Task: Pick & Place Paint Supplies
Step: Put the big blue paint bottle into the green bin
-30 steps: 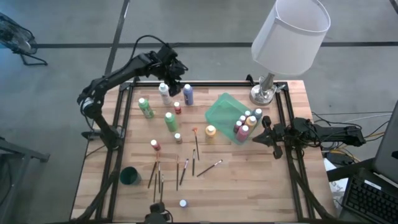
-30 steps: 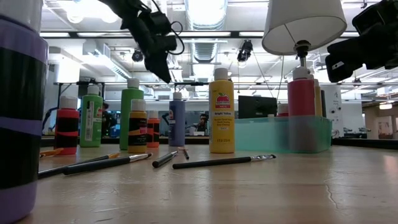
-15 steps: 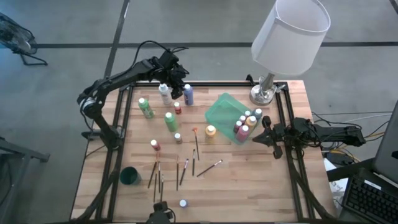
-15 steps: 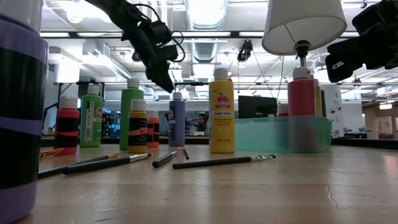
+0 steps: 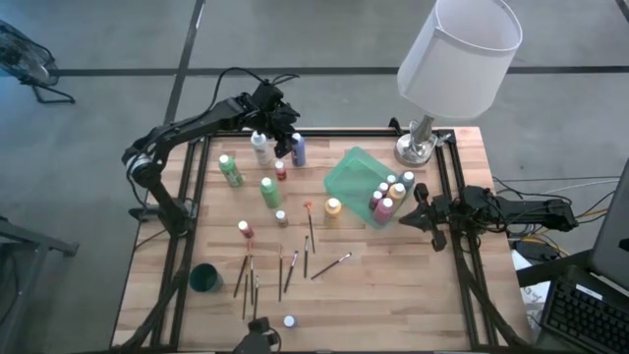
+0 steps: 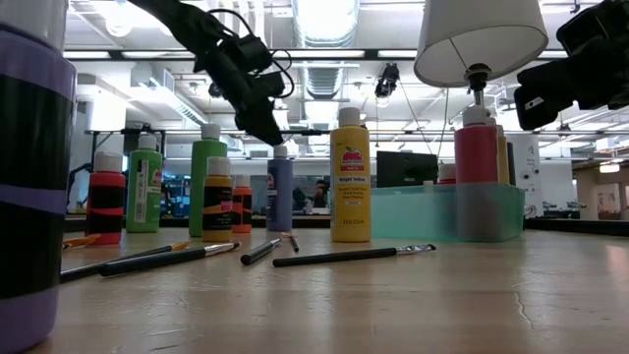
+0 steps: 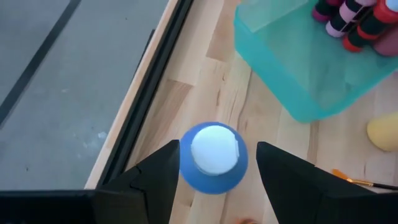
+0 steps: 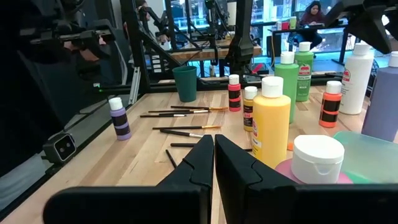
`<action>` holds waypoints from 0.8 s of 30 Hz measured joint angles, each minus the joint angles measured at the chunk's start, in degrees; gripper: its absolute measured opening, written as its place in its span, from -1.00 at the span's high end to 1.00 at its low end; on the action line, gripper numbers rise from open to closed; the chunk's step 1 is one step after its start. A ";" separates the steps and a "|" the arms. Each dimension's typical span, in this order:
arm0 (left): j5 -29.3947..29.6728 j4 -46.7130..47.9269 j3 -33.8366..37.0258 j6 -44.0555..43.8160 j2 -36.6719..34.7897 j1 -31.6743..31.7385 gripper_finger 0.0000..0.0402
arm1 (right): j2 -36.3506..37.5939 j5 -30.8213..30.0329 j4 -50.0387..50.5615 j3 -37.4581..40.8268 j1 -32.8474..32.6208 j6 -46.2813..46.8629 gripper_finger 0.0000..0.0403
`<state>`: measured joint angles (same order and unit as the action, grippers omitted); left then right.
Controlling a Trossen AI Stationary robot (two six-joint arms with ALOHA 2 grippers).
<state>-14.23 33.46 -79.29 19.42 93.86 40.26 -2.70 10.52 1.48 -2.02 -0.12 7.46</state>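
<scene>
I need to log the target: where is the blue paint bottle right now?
High view: the blue paint bottle stands at the far left, beside the white bottle, under the left claw, left of the green tray.

upright white-capped paint bottles stand on the table: a blue one [image 5: 298,149] near the far edge, a white one [image 5: 260,147], two green ones [image 5: 230,170], a yellow one [image 5: 333,207]. several more [image 5: 389,196] stand together. thin wooden-handled brushes [image 5: 291,267] lie flat, scattered nearer the front.

Yellow bottle [image 6: 350,177] label: red apple-shaped logo, small lines beneath too small to read
Other bottles' labels: print not legible
Readable words or numbers: none
</scene>
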 joint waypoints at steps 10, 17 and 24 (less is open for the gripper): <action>-0.09 -0.60 0.00 -0.65 2.49 -0.21 -0.09 | 0.00 -0.01 0.00 0.00 0.00 0.01 0.94; -0.14 -1.11 0.00 -1.12 3.09 -0.23 -0.08 | -0.02 -0.01 0.00 0.00 0.00 0.00 0.94; -0.14 -1.93 0.00 -1.42 3.09 -0.23 0.00 | 0.00 -0.02 0.00 0.00 0.00 0.00 0.94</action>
<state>-14.37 31.53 -79.29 18.00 96.95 40.03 -2.70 10.51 1.48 -2.02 -0.12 7.47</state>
